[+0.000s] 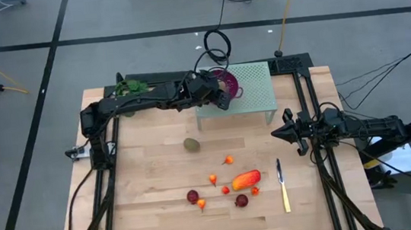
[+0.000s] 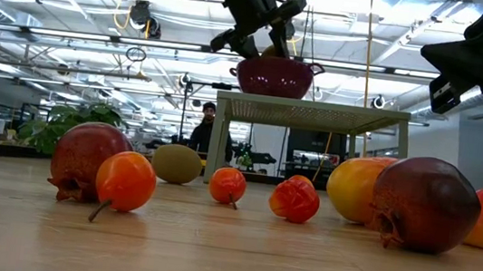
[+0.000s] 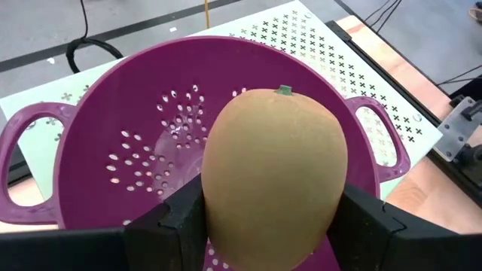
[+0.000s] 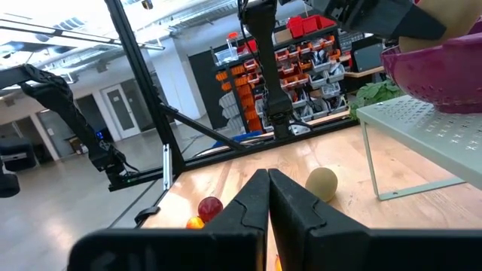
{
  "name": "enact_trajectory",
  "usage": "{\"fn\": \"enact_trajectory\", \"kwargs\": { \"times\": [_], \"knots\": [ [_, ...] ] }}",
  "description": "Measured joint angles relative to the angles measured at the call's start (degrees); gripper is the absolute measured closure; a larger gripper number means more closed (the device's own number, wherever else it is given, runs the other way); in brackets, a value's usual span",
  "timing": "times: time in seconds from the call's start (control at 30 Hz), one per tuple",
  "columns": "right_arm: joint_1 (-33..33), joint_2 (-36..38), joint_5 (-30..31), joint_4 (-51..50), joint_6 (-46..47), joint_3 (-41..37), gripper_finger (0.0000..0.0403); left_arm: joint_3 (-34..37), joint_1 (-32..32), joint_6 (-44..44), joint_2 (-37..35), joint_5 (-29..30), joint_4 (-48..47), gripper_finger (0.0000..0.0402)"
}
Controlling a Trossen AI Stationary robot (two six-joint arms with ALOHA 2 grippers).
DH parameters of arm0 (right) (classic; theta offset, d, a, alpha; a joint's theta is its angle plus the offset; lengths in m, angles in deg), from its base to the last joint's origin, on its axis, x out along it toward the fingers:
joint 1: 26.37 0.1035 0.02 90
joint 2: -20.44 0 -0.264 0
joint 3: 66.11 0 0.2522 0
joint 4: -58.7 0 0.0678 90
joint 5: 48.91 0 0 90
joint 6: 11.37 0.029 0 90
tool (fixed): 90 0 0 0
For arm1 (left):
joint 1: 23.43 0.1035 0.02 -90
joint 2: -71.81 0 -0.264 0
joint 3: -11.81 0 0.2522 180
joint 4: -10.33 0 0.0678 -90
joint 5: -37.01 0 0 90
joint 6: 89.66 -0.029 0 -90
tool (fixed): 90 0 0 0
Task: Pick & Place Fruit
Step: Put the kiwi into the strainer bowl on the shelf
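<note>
My left gripper (image 3: 273, 229) is over the purple colander (image 3: 143, 128), which stands on a pale green perforated stand (image 1: 252, 88), and it is shut on one olive-brown oval fruit (image 3: 275, 173). In the low view the gripper (image 2: 270, 27) hangs just above the colander (image 2: 274, 75). The second olive oval (image 1: 191, 143) lies on the table. Nearer the front lie the elongated orange-red piece (image 1: 246, 180), two dark red balls (image 1: 193, 197) (image 1: 241, 200) and several tiny orange-red ones (image 1: 212, 179). My right gripper (image 1: 278, 132) waits shut at the table's right side. My left gripper pinches the olive-brown oval between its two fingers (image 3: 179, 220), one on each flank (image 3: 218, 203) of its wider end. The fingers slant down from above. The fruit is lifted clear over the colander's bowl, with its stem tip (image 3: 284, 90) pointing away from the gripper.
A yellow-handled knife (image 1: 283, 187) lies to the right of the fruit group. A leafy green bunch (image 1: 132, 86) sits at the far left corner beside the left arm. Bare wood lies between the stand and the fruit. A person (image 2: 204, 131) shows far behind the table.
</note>
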Motion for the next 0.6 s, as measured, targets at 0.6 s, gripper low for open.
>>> {"fn": "enact_trajectory", "kwargs": {
  "times": [0.6],
  "knots": [
    [0.00,-0.01,0.00,0.01,0.01,-0.01,0.0399,0.00,0.00,-1.45,-0.02,-0.70,0.24,0.0128]
  ]
}}
